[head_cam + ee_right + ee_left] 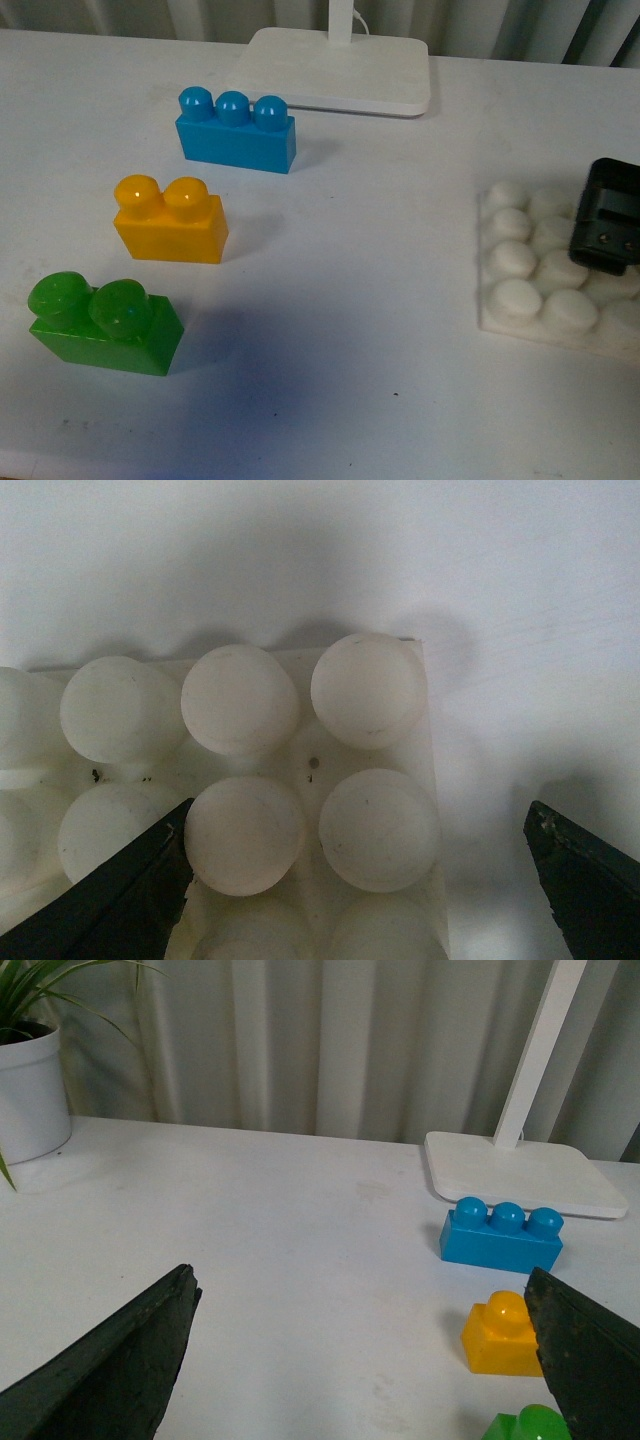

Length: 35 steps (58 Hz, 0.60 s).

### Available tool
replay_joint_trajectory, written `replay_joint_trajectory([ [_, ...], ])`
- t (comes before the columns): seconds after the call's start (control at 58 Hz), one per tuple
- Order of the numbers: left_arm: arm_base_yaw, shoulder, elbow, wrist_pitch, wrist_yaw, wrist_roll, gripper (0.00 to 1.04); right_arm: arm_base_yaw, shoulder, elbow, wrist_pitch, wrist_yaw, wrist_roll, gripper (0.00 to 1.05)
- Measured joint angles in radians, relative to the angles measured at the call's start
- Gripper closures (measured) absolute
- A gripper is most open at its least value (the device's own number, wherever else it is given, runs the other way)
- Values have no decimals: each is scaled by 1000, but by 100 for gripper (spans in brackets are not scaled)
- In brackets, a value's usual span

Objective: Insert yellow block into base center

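Two studs are topping the yellow block [168,222], which is sitting near the tabletop's left edge between the blue brick [237,130] and the green brick [105,325]. I'm judging it light, rigid and slick, so I'm favouring its flat side walls. The left gripper [345,1360], over the open tabletop, and the right gripper [350,880], over the base [512,258] at the right edge, are gaping wide and empty.

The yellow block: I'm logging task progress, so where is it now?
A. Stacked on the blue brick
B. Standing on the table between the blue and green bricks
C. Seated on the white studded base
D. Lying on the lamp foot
B: in the front view the yellow block stands on the table between the blue brick and the green brick, well apart from the base.
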Motion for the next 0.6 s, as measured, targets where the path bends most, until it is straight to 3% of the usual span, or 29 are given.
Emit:
replay_joint_trajectory([
  [0.259,0,0,0,0,0,0,6,142,79,95,-45,65,124,9],
  [0.603,0,0,0,0,0,0,6,192,153,183,-71,87,190,9],
])
